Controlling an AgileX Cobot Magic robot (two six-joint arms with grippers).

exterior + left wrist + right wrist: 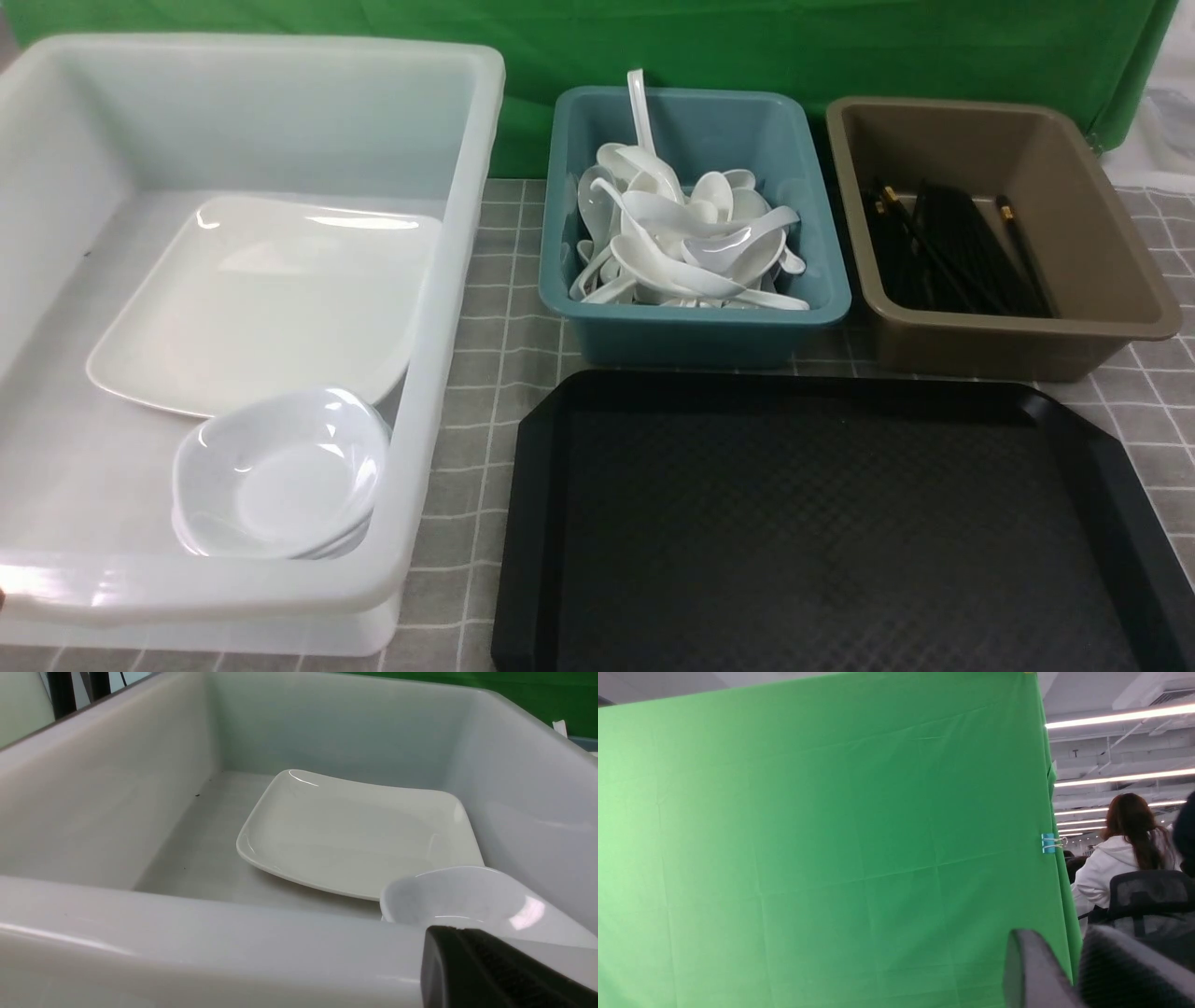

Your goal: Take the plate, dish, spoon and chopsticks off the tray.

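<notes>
The tray (pixel 840 532) lies bare at the lower right of the front view, on the checked cloth of the table (pixel 485 345). The plate (pixel 266 303) rests flat in the white tub (pixel 448 280) at the left, with stacked dishes (pixel 280 481) at its near corner. Spoons (pixel 691 238) fill the teal bin (pixel 695 327) at upper centre; chopsticks (pixel 962 247) lie in the brown bin (pixel 1027 345) at upper right. The left end effector (pixel 495 970), seen at its wrist view's lower right, is closed and empty above the tub's near rim. The right end effector (pixel 1069 970) faces a green backdrop (pixel 822 849), fingers slightly apart, holding nothing.
</notes>
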